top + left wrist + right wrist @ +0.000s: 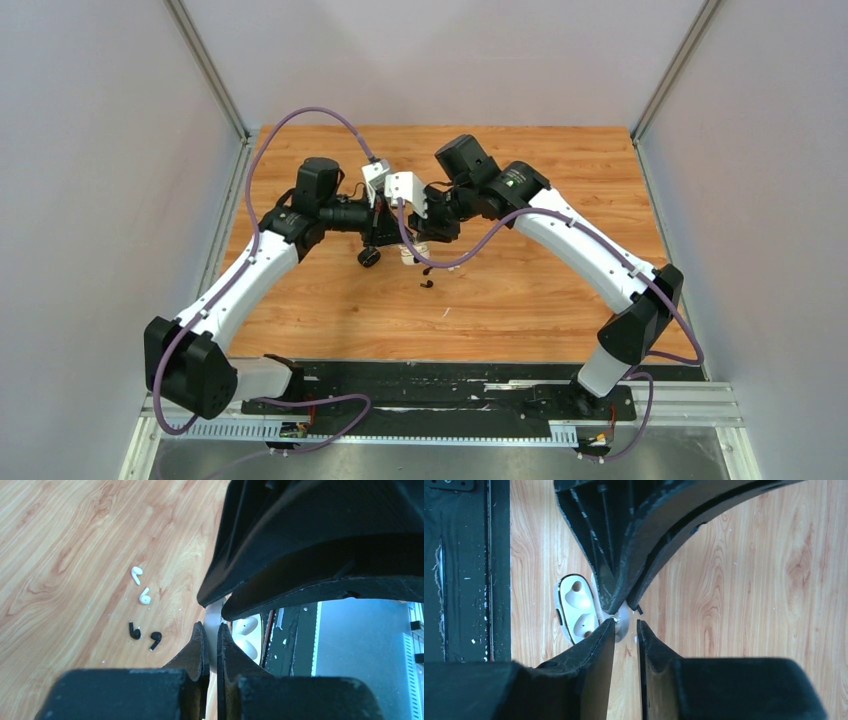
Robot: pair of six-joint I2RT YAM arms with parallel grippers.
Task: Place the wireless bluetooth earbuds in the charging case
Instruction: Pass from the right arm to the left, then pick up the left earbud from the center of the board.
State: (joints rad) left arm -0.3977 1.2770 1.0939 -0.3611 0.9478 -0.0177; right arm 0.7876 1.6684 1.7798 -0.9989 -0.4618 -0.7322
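Observation:
The white charging case (575, 606) hangs open in the air above the wooden table, both of its wells empty. My left gripper (210, 627) is shut on the case's thin grey lid (214, 616); the case body (248, 630) shows just to the right of it. My right gripper (626, 622) is open by a narrow gap just off the lid's edge (622, 625), with bare wood between its fingers. Two white earbuds (136, 574) (145, 596) and two black earbuds (134, 631) (155, 639) lie loose on the wood, away from both grippers.
The two arms meet over the middle of the table (560, 290), their fingers nearly touching above the case (412, 256). A black mounting strip (450, 380) runs along the near edge. Grey walls enclose the table on three sides.

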